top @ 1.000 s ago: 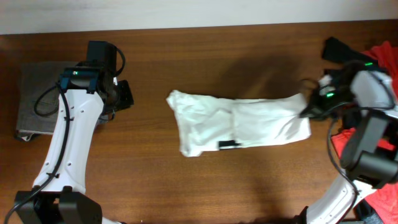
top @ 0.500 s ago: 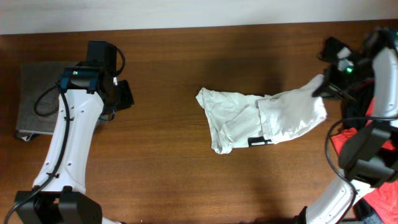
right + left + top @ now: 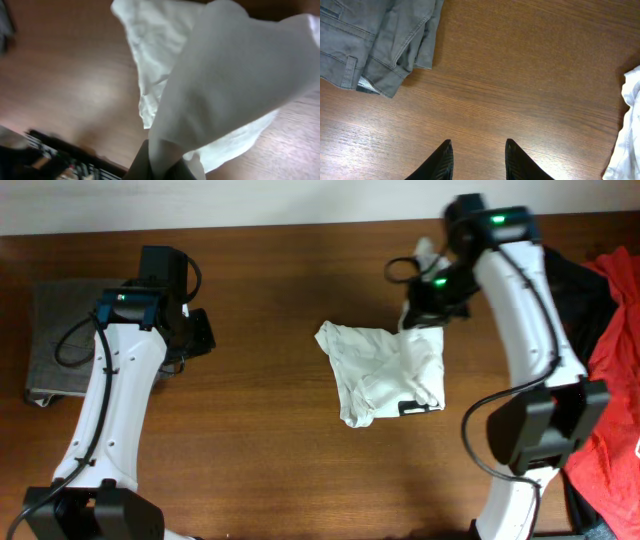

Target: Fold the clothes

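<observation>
Right gripper point(image 3: 162, 167) pinching T-shirt point(image 3: 385, 370), fabric draped below

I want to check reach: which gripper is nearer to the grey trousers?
Left. The left gripper stands open right beside the grey trousers; the right gripper is far across the table, shut on the white T-shirt.

Soft, even light from above falls on the surface point(image 3: 270, 440) in the overhead view, leaving faint, diffuse shadows beside the right arm point(image 3: 515, 280), whose upper end is slightly smeared. The left wrist view is crisp, with a pale sheen on the wood. The right wrist view is blurred throughout, the white T-shirt point(image 3: 235, 75) close to the lens and out of focus.
</observation>
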Motion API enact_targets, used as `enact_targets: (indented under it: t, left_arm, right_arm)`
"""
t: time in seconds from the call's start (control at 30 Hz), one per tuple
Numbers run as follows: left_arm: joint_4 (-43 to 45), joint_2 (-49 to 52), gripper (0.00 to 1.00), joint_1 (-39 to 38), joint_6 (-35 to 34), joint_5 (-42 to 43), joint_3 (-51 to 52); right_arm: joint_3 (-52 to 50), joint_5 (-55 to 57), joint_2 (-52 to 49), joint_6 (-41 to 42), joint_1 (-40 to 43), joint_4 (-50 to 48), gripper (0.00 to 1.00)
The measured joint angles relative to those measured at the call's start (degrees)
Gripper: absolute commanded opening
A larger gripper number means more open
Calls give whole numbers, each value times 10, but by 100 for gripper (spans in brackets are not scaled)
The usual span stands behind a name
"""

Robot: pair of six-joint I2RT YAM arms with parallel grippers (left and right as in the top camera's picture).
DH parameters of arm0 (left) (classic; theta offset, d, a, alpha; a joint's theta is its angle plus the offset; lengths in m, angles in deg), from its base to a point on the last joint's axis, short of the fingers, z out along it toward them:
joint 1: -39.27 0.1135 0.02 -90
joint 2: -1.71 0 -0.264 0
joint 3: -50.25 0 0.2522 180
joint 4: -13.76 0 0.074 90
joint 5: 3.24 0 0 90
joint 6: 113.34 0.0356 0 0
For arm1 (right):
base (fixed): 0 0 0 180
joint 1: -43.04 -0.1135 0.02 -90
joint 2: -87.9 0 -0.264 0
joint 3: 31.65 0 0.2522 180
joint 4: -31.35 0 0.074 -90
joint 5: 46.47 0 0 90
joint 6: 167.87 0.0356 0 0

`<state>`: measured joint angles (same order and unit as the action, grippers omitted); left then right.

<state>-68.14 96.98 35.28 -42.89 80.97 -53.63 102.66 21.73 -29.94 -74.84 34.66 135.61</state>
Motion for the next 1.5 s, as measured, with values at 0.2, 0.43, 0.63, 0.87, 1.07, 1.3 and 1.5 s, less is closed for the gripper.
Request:
enact_targets:
  t: [0.2,0.43,0.63,0.87,1.07,1.3,1.5]
  left_arm:
    - [0,0,34,0,0,0,0]
    - [0,0,34,0,0,0,0]
    - [0,0,34,0,0,0,0]
    - [21,1,21,0,3,40,0]
    - [116,2,0,-10,47,163,0]
    - [185,39,0,-84,64,294,-1]
    - [224,122,0,-162,65,329,-1]
  right_arm:
    - [-11,30,-15,0,-77,-30,5]
    - [-53,51,-43,5,-130,-99,6]
    - [-73,38,-64,21,-161,-157,62]
    - [-52,-8,-65,9,-145,-104,57]
    - [-15,-43,-42,-9,-52,-12,19]
    - [-16,-51,-28,-37,25,-35,4]
    - [-52,-55,-28,-48,43,-94,4]
